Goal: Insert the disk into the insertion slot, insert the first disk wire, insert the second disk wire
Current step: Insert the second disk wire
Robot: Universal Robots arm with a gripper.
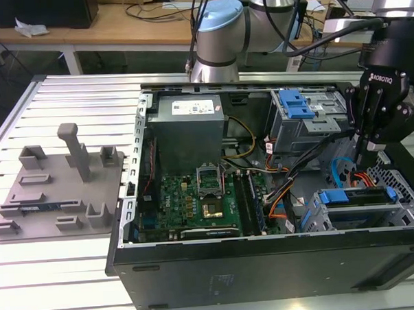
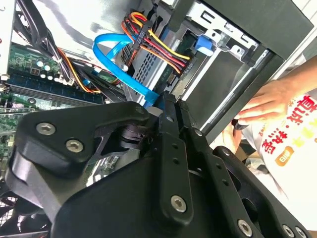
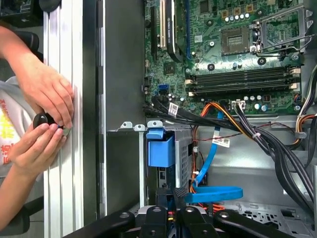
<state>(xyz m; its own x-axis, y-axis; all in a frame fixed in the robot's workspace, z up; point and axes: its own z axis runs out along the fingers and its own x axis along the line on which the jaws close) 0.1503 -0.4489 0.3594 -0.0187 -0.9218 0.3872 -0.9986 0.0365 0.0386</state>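
Observation:
The disk (image 1: 357,207) lies inside the insertion slot (image 1: 401,188), the low perforated cage at the exterior view's right, with its blue carrier (image 1: 353,195) at the open end. The first wrist view shows that carrier's blue tab (image 3: 161,148) at the cage mouth. My black gripper (image 1: 373,146) hangs just above the rear of the slot. Its fingers (image 2: 171,119) are pressed together at the end of a blue flat disk wire (image 2: 119,54), which loops away beside them (image 3: 213,193). A bundle of red, yellow and black wires (image 2: 158,47) runs to the cage behind.
A taller cage with a blue latch (image 1: 298,106) stands behind the slot. The motherboard (image 1: 202,196) and power supply (image 1: 188,125) fill the case's middle. A person's hands (image 3: 44,104) hold a small black object on the table rail beside the case. A grey fixture plate (image 1: 57,189) lies at the exterior view's left.

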